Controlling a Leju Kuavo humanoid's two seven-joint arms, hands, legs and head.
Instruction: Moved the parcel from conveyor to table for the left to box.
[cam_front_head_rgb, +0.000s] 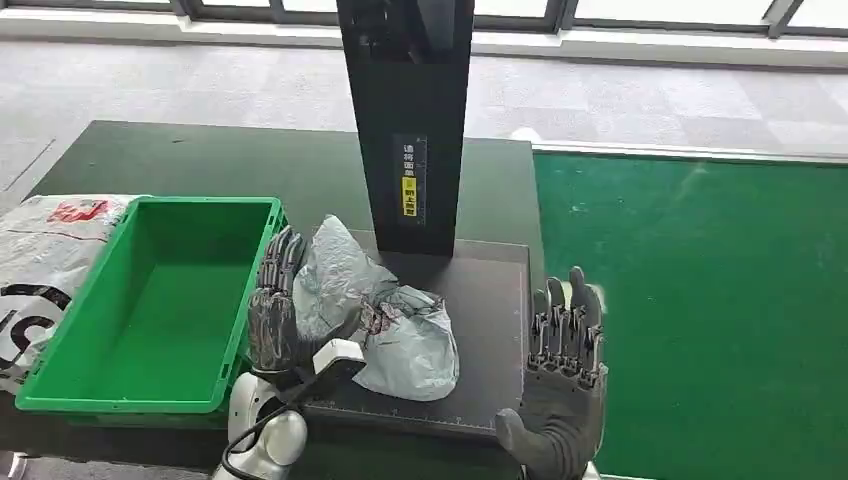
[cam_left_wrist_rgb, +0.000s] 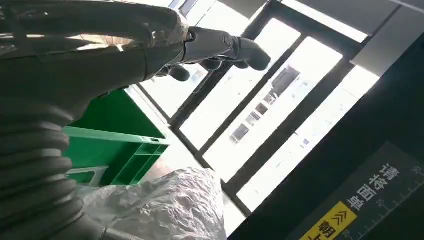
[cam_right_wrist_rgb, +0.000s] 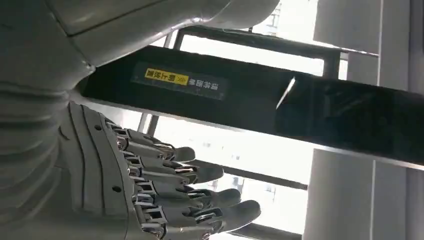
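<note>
A crumpled grey plastic parcel (cam_front_head_rgb: 385, 315) lies on the dark table pad (cam_front_head_rgb: 490, 300), just right of the green box (cam_front_head_rgb: 150, 300). My left hand (cam_front_head_rgb: 275, 310) stands between the box and the parcel, fingers straight and pointing away, its palm side against the parcel's left edge without gripping it. In the left wrist view the parcel (cam_left_wrist_rgb: 170, 210) sits close below the hand (cam_left_wrist_rgb: 200, 47), with the green box (cam_left_wrist_rgb: 120, 145) behind. My right hand (cam_front_head_rgb: 565, 375) hovers at the pad's right edge, fingers extended and apart, holding nothing; the right wrist view shows its fingers (cam_right_wrist_rgb: 170, 195) spread and empty.
A black upright post (cam_front_head_rgb: 408, 120) with a yellow label rises at the back of the pad, right behind the parcel. A white printed bag (cam_front_head_rgb: 45, 260) lies left of the box. The green conveyor surface (cam_front_head_rgb: 700, 300) runs along the right.
</note>
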